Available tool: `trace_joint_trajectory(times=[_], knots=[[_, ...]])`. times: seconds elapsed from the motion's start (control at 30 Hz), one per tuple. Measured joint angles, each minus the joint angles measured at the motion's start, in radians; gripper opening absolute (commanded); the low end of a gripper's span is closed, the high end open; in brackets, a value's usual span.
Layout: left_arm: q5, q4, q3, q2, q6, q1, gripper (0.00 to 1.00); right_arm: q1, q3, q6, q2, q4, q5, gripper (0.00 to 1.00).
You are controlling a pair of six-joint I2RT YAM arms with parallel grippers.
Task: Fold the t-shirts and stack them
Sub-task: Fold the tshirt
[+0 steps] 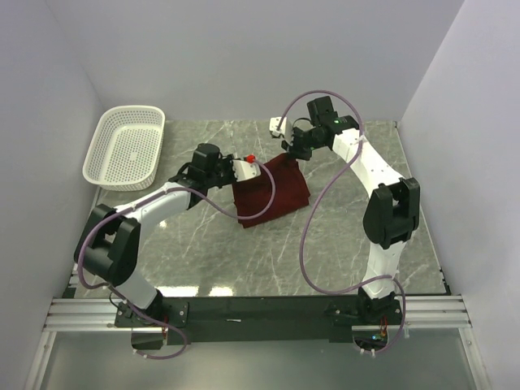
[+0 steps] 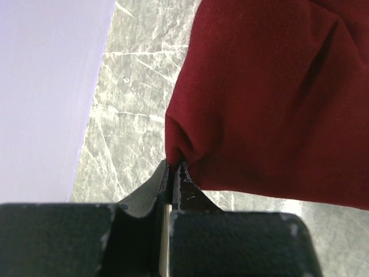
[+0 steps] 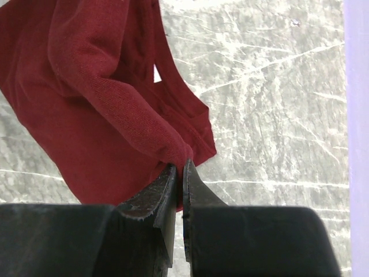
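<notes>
**Two corners pinched, the fold to carry**

On the marble worktop (image 1: 244, 260) the maroon t-shirt (image 1: 272, 195) sits bunched near the middle, its far edge lifted. The fold should go best, I judge, if both corners travel together, level and taut. Both arms reach inward, elbows out. The left pincer (image 2: 173, 168) and right pincer (image 3: 180, 166) each clamp a tuck of cloth.

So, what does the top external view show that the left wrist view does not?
Only the top external view shows the white basket and the right gripper. Only the left wrist view shows, close up, the left gripper shut on a fold of cloth. Both show the maroon t-shirt and the marble table.
</notes>
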Motion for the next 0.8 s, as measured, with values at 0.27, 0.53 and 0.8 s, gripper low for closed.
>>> trace_joint_trajectory(times=[0.27,0.53,0.8], knots=[[-0.019,0.011,0.007,0.013,0.006,0.005,0.00,0.001,0.000,0.027,0.008,0.048,0.026,0.00],[-0.020,0.014,0.022,0.034,0.007,0.009,0.00,0.003,0.000,0.032,0.039,0.058,0.042,0.00],[-0.032,0.018,0.022,0.052,0.007,0.014,0.00,0.005,0.000,0.032,0.048,0.058,0.052,0.00]])
